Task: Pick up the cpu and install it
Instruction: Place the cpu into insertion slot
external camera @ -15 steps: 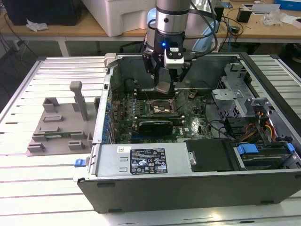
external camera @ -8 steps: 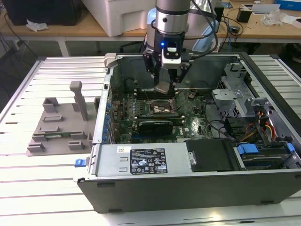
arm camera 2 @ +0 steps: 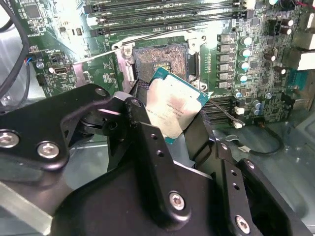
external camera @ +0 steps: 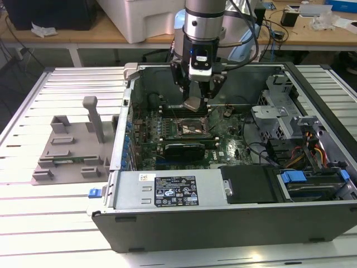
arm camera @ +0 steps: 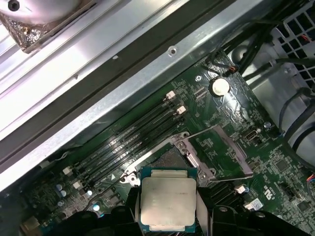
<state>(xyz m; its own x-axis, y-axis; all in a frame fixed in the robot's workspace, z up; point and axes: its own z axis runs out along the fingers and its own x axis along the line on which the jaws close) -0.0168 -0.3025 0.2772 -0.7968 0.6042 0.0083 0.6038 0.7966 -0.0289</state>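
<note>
Inspection, for your attention.

The open computer case lies on its side on the slatted table, its motherboard facing up. The gripper hangs inside the case, pinching the cpu by two opposite edges between black fingers. The cpu is held in the air above the CPU socket and clear of it. The socket's load plate stands folded open beside it.

Risks, as I judge them:
- You hold the chip at a tilt. Lowered like that, one corner would land first and could bend the socket contacts.
- Its edges look turned against the socket frame. Unsquared, it would ride on the frame rather than seat.
- The hold is on thin edges only, so a knock against the load plate could shift it.

Orientation: the silvery lid faces up toward the wrist cameras, the contact side down toward the board. The chip is near square, so I can name no clear long axis.
</note>
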